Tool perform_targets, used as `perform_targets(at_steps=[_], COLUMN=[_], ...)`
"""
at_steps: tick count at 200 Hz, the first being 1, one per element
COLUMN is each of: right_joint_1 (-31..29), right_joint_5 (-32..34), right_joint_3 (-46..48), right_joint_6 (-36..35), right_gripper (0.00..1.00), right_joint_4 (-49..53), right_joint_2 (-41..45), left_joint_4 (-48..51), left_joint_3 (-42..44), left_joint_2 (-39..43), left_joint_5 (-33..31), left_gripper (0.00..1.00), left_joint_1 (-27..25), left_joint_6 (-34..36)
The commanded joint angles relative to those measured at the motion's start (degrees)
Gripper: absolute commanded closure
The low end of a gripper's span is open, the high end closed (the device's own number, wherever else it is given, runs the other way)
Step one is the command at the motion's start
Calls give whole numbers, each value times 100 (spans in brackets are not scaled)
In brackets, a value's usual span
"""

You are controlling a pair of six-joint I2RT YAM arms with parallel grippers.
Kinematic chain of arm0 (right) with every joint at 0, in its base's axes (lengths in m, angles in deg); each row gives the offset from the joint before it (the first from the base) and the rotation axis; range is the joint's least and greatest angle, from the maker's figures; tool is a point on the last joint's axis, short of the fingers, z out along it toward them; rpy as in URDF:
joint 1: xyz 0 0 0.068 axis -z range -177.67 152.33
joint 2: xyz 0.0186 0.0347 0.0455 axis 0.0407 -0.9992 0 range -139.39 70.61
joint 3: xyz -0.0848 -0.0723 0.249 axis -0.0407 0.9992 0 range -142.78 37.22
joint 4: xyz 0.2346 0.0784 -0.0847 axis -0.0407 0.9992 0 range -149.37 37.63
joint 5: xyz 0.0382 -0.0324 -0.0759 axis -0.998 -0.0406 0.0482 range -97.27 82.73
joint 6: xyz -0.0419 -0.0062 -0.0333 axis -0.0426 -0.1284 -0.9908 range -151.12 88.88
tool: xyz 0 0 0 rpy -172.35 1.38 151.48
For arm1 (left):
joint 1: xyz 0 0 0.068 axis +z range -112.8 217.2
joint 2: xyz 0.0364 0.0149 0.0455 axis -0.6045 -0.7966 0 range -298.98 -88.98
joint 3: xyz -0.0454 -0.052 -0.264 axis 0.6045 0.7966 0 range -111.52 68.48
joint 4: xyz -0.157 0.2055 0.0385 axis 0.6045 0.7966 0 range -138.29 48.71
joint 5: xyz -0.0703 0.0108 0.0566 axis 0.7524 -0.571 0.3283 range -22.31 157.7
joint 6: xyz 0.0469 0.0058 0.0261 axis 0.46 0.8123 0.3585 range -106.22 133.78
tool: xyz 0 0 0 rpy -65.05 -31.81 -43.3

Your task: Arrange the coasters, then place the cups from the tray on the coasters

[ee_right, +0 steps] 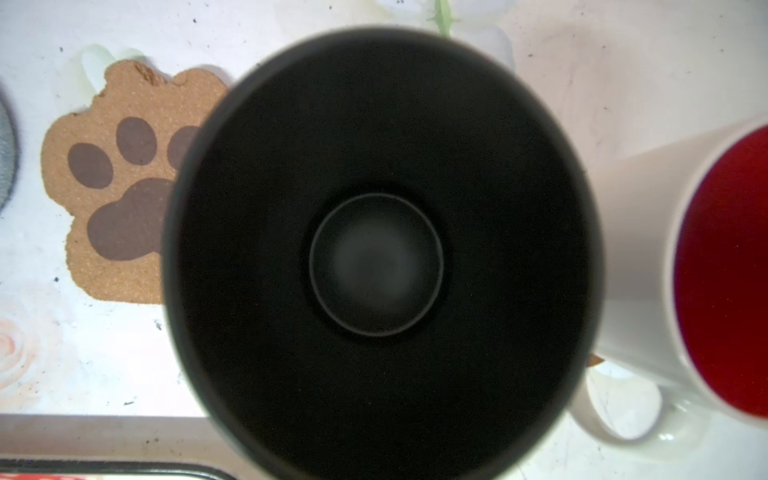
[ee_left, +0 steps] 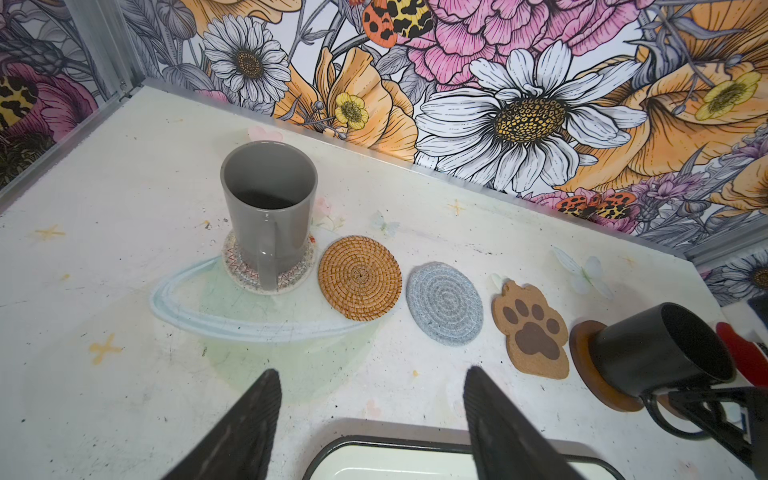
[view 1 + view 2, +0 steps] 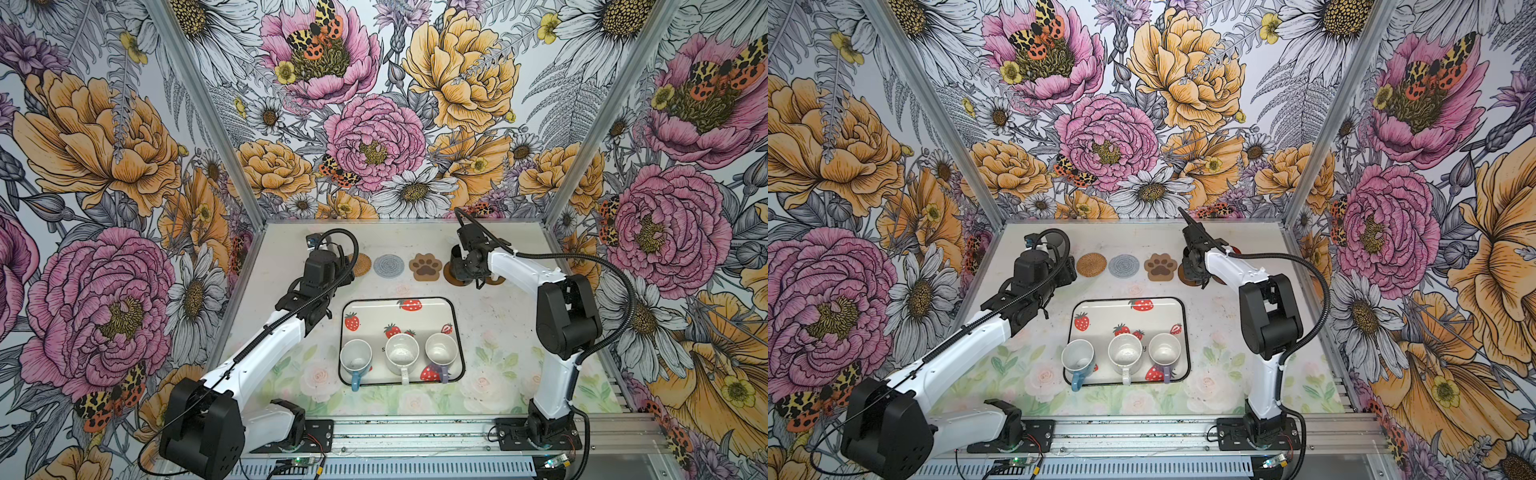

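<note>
The right gripper (image 2: pixel 675 400), seemingly clamping the black mug (image 2: pixel 660 353), is seating it on a disc (image 2: pixel 582 353), with release due next, while the left gripper (image 2: pixel 372 372) is idling open.

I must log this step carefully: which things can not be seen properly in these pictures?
Grey mug: hidden behind the left arm in both top views.
Right gripper: fingers unseen in the right wrist view; the black mug fills it.
White mug with red inside: cut off by the right wrist view's edge.
Tray, printed word: mostly covered by the all-white mug in both top views.
</note>
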Motion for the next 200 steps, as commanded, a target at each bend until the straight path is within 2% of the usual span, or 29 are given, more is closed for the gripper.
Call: perform_targets(at_steps=[1,89,130,147,186,200], right_joint_1=[12,5,0,0,3,7], right_joint_5=[36,-105,-242,-243,-215,-216], right_joint_3=[-156,-15,55,83,134,154], right_joint_6=[62,123,201,208,207,218], right_gripper=[100,100,80,74,72,68], right_joint_4=[-421,-420,-420,-411,-412,-404], right_joint_2=[115,138,218,262,317,333], left_joint_4=[-79,-61,-53,-53,-44,-44], left_joint_3=[-87,-102,-111,-111,-103,-102], left_joint_2=[52,83,88,87,94,104], left_joint_5=[16,34,17,25,34,34], left_gripper=[29,29,29,29,29,29], left_joint_1=[15,16,16,16,21,16], left_joint_6=[39,50,58,65,60,59])
